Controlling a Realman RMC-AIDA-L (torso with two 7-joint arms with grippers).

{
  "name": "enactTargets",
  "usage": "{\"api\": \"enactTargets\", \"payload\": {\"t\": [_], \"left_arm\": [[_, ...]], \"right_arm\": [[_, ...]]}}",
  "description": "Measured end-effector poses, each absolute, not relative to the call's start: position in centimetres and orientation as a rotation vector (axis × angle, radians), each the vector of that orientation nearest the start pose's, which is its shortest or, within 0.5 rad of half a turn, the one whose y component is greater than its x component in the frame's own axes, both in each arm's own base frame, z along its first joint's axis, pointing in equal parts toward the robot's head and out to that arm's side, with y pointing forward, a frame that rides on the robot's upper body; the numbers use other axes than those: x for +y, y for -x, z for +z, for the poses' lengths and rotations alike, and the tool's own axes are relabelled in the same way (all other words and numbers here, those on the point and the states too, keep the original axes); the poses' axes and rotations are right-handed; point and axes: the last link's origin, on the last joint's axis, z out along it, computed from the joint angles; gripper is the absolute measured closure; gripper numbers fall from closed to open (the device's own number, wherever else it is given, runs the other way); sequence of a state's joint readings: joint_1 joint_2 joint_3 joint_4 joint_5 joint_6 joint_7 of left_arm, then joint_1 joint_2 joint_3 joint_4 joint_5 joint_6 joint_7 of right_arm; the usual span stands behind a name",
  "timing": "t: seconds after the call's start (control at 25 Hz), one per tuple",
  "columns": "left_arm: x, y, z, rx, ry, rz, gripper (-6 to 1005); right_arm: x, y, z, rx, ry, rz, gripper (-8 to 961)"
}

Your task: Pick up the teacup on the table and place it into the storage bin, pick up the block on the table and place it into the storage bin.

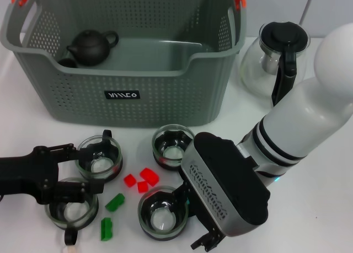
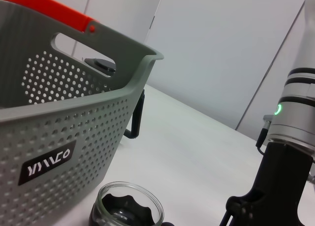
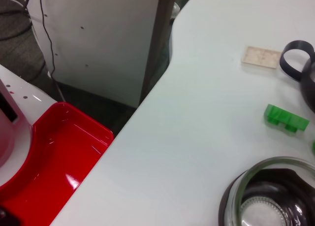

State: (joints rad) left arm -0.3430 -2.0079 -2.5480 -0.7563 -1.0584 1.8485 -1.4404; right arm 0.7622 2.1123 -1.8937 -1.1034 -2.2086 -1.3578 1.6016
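Observation:
Several glass teacups stand in front of the storage bin [image 1: 165,93]: two nearer it [image 1: 99,156] [image 1: 172,145] and two nearer me [image 1: 73,209] [image 1: 162,213]. Red blocks [image 1: 148,176] and green blocks [image 1: 115,202] lie between them. My left gripper [image 1: 83,169] is open at the left, between the two left cups, one finger lying over the near cup's rim. My right gripper [image 1: 205,241] hangs beside the near right teacup [image 3: 270,199]. A green block [image 3: 287,118] shows in the right wrist view, and a teacup [image 2: 125,209] below the bin [image 2: 59,122] in the left wrist view.
A black teapot [image 1: 91,46] sits inside the bin at its left. A glass pot with a black handle [image 1: 278,54] stands to the bin's right. Beyond the table edge a red tray [image 3: 54,157] sits on a white stand.

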Motion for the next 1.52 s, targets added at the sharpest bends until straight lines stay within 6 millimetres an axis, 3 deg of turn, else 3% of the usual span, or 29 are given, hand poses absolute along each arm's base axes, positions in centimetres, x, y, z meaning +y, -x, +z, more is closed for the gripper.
{"api": "enactTargets", "payload": {"t": [0.28,0.48,1.24,1.44,1.52], "left_arm": [[25.7,31.4,4.9,-0.814,2.773,-0.699,94],[25.7,31.4,4.9,-0.815,2.772,-0.698,94],[25.9,31.4,4.8,-0.821,2.767,-0.7,94],[25.9,31.4,4.8,-0.817,2.769,-0.7,94],[26.0,31.3,4.8,-0.816,2.769,-0.7,94]], "right_arm": [[29.5,-12.0,-12.8,-0.921,3.196,-0.487,163],[29.4,-11.9,-13.1,-0.933,3.184,-0.48,277],[29.6,-11.4,-13.7,-0.883,3.165,-0.496,445],[29.6,-11.4,-13.7,-0.866,3.167,-0.499,659],[29.6,-11.4,-13.7,-0.866,3.166,-0.501,700]]}}
